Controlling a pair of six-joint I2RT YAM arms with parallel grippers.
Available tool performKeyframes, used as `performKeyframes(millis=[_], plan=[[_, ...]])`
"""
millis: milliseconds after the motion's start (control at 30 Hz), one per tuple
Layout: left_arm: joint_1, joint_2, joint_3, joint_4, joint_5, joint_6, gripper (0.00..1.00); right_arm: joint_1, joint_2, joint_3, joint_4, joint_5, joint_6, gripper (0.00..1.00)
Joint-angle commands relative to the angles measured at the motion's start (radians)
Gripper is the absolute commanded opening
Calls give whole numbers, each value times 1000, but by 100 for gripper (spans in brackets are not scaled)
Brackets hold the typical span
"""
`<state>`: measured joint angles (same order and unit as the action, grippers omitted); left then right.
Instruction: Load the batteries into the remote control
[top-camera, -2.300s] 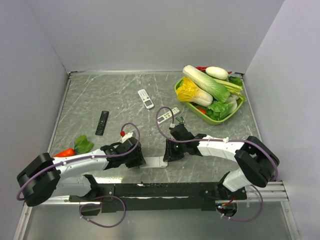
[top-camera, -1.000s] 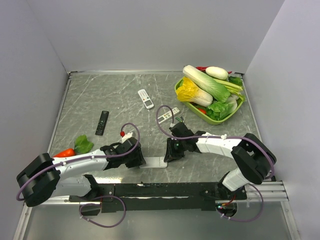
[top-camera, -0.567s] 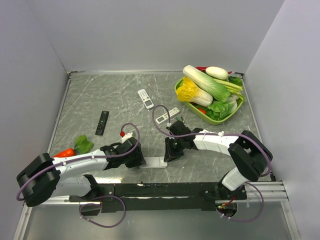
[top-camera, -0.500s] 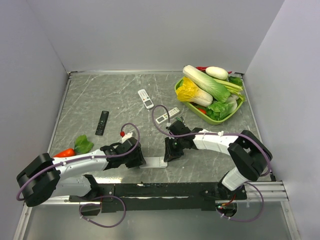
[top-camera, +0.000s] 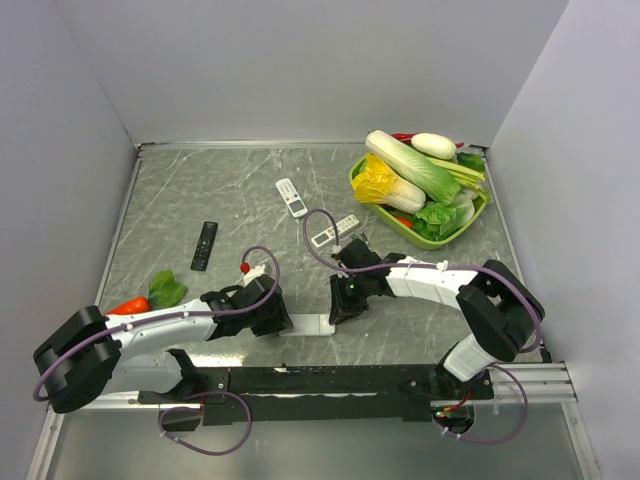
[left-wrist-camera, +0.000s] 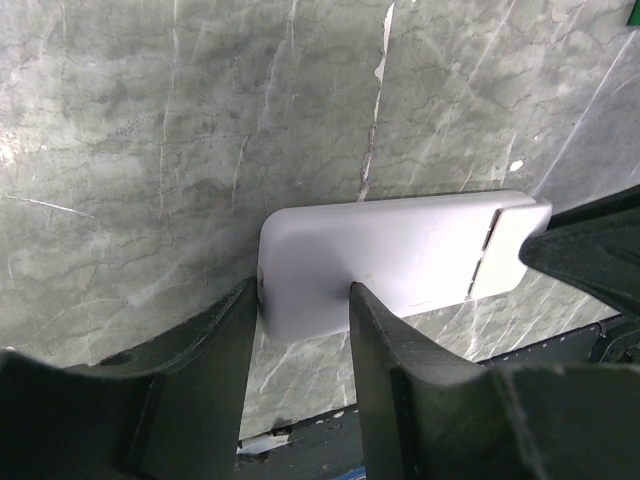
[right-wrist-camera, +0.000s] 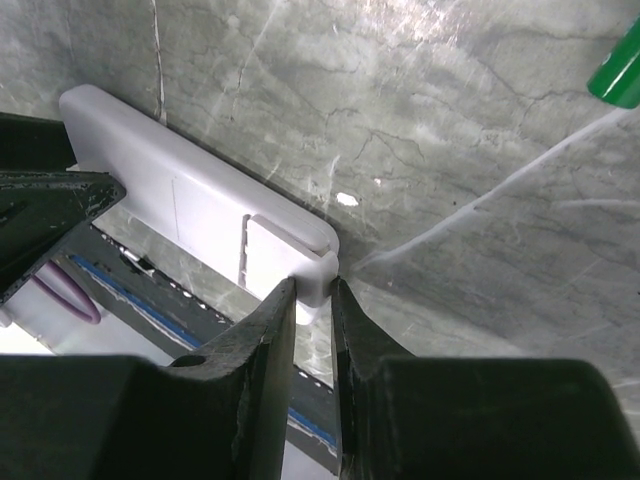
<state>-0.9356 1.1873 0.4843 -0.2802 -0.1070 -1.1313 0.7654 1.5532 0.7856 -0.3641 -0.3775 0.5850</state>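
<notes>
White remote flat at bench 6 o'clock, clamped at one end by left end effector, opposite end pinched by right end effector, braced for cover removal; green battery nearby.

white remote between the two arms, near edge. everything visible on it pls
The white remote is a long, flat, matte plastic bar with rounded corners, lying back side up on the marble table. A seam near one end outlines the battery cover, which looks ajar. The left gripper clamps one end between its fingers; the right gripper pinches the cover end.
</notes>
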Motion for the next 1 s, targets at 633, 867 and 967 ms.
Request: performKeyframes(millis=[633, 867, 967], plan=[[-12, 21, -29, 15, 44, -1, 47, 47, 80, 15, -6, -32, 18, 19], [-11, 14, -33, 35, 62, -4, 45, 87, 104, 33, 65, -75, 78, 17], [-14, 14, -35, 56, 81, -2, 45, 100, 102, 35, 108, -90, 111, 16]])
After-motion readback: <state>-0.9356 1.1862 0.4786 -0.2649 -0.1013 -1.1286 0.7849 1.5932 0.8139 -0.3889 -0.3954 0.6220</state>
